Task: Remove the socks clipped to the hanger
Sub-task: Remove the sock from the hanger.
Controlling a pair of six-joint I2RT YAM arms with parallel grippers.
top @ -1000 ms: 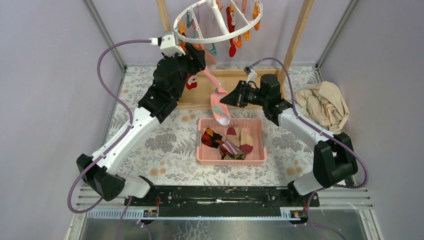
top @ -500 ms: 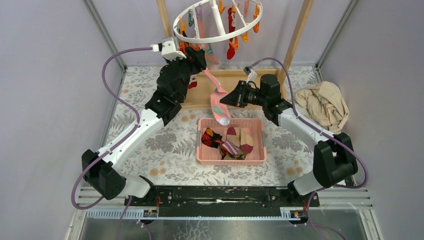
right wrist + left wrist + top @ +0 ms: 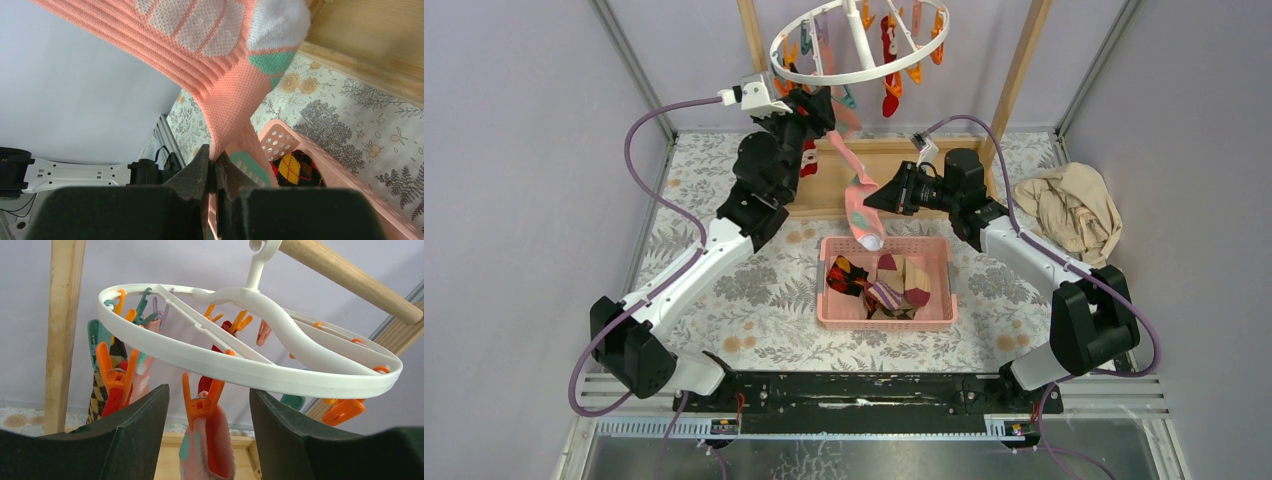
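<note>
Overhead, a flowered table (image 3: 754, 290) is lying between grey walls. The hanger (image 3: 861, 75) is dangling above it, and the pink sock (image 3: 861, 205) is slanting down toward the pink basket (image 3: 886, 318).

Left wrist: the left gripper (image 3: 207, 395) is standing wide open and holding nothing. The orange clip (image 3: 200, 402) gripping the sock is showing between its fingers.

Right wrist: the right gripper (image 3: 214, 157) is pinching the sock's lower part tightly.

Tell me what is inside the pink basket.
Several patterned socks lie piled in the basket. Whatever is beneath the pile is covered.
</note>
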